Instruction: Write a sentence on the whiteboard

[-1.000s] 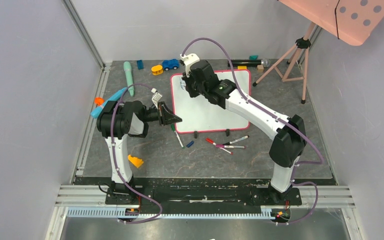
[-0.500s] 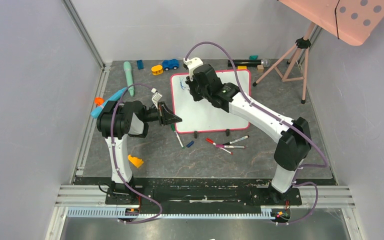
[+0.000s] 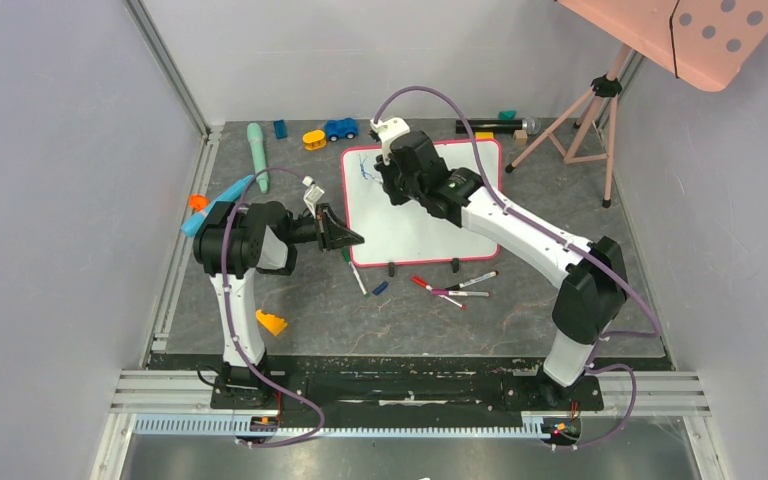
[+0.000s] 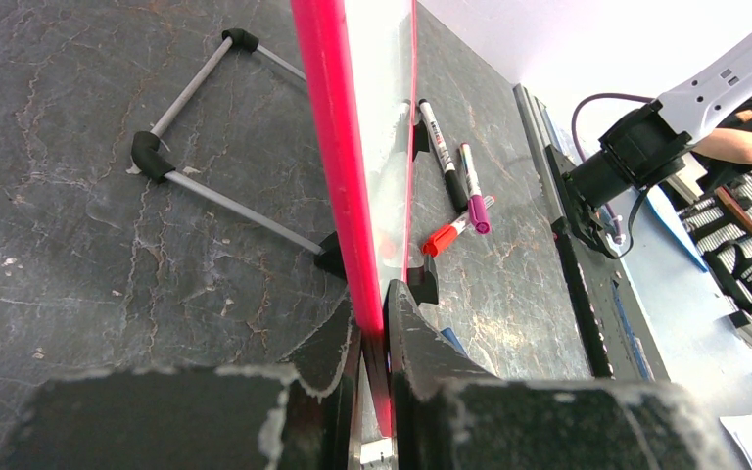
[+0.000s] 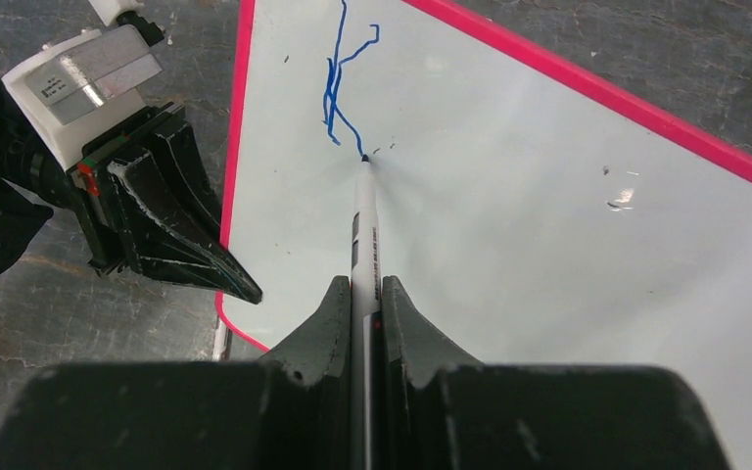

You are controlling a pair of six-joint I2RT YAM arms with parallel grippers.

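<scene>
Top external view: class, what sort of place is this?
Probably a robot test cell: a left arm and right arm bolted on a rail, plain walls around the table, a whiteboard and toy car as props.

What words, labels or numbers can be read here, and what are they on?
Nothing reads clearly.
Blue marks on the whiteboard: loose strokes, no word yet.
Print on the marker in the right claw: too small.
Label on the white housing of the left claw: blurred.
Print on the loose markers: blurred.
</scene>
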